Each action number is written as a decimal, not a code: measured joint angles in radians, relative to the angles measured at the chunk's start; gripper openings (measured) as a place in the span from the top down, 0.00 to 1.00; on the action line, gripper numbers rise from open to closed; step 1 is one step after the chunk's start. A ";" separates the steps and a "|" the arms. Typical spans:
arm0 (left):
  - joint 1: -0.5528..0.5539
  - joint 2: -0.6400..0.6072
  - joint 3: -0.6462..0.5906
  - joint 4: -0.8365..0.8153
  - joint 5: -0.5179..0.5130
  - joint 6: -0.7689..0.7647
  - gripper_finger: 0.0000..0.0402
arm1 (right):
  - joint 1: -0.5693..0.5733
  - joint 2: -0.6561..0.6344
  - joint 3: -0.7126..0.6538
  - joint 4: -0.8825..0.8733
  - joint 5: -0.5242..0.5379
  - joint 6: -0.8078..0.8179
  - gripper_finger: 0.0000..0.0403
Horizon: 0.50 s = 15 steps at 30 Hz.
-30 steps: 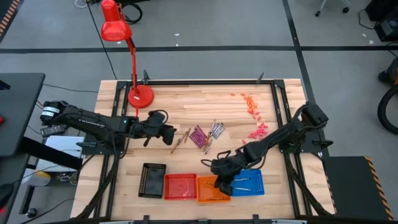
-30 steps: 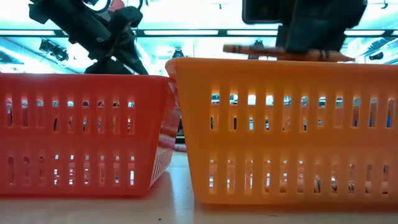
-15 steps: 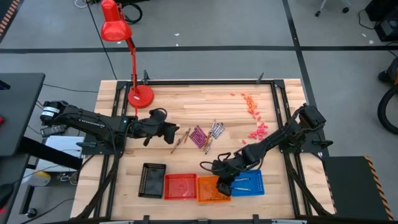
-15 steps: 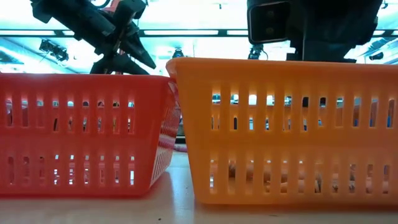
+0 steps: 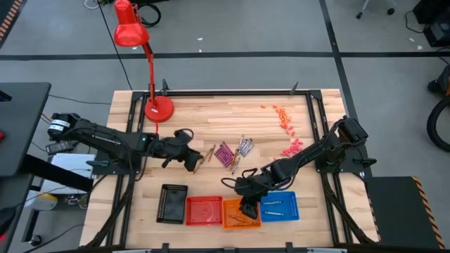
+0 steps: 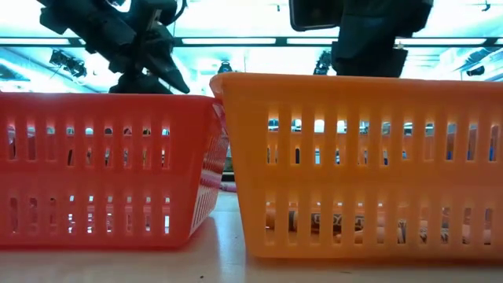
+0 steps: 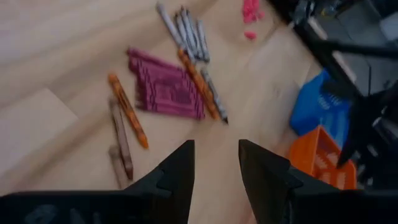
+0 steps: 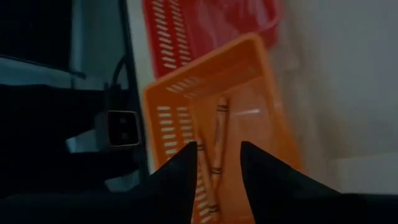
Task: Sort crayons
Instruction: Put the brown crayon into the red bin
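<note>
Left pincer [image 7: 214,163] and right pincer [image 8: 216,163] both hang with fingers parted, empty.

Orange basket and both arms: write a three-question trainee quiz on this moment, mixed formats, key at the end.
1. True or false: the orange basket holds crayons.
2. Over which basket does the right gripper hover? A red basket; B orange basket; C blue basket.
3. Fill in: the left gripper points at the loose crayons on the ____.

Key: 1 true, two brown-orange crayons lie inside. 2 B, jaws open and empty. 3 table.
</note>
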 joint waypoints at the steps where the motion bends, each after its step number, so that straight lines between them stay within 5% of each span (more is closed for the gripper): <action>1: -0.012 0.013 0.000 -0.004 0.001 -0.007 0.66 | -0.004 0.000 0.012 -0.024 0.006 -0.014 0.69; 7: -0.076 0.101 0.017 -0.021 0.002 -0.073 0.66 | -0.031 -0.001 0.048 -0.124 0.027 -0.077 0.69; 15: -0.107 0.256 0.247 -0.391 -0.028 -0.048 0.66 | -0.052 -0.091 0.052 -0.262 0.209 -0.065 0.69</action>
